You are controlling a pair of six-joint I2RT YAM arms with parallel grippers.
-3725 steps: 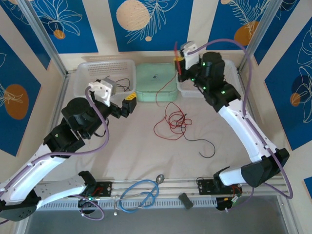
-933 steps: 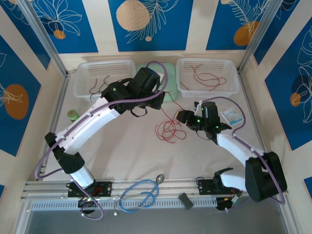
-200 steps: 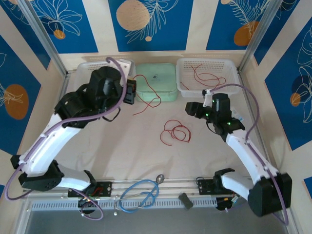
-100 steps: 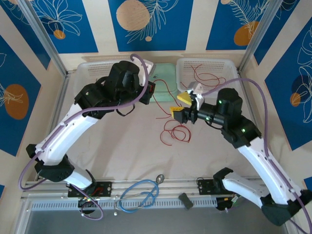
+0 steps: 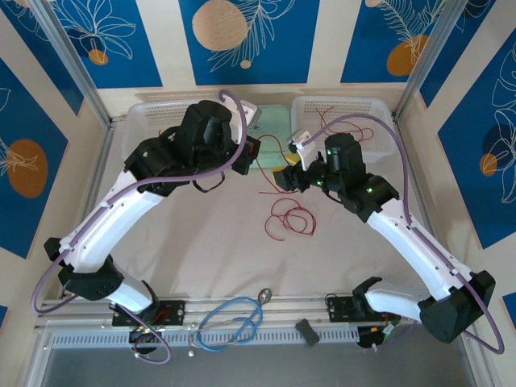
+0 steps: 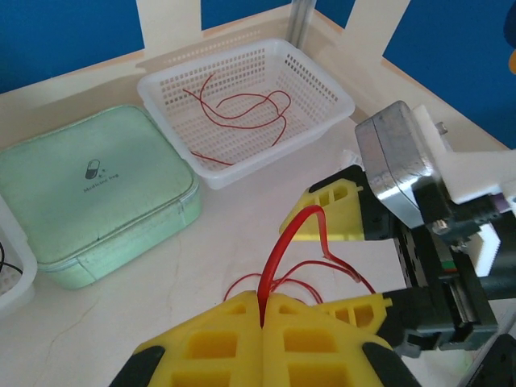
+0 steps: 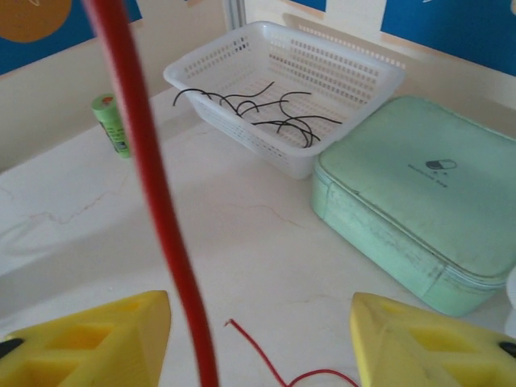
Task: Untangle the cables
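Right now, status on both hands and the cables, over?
Left hand shut on red cable. Right hand open, that cable running between its fingers, not gripped. Red tangle lies on table. Green case close by.

Mint case: closed, ahead-left of left gripper.
Right basket: white, ahead of left gripper, just beside case.
Left basket: white, ahead of right gripper.
Green cylinder: standing, ahead-left of right gripper.
Blue cable loop: at near rail, well apart from both grippers.
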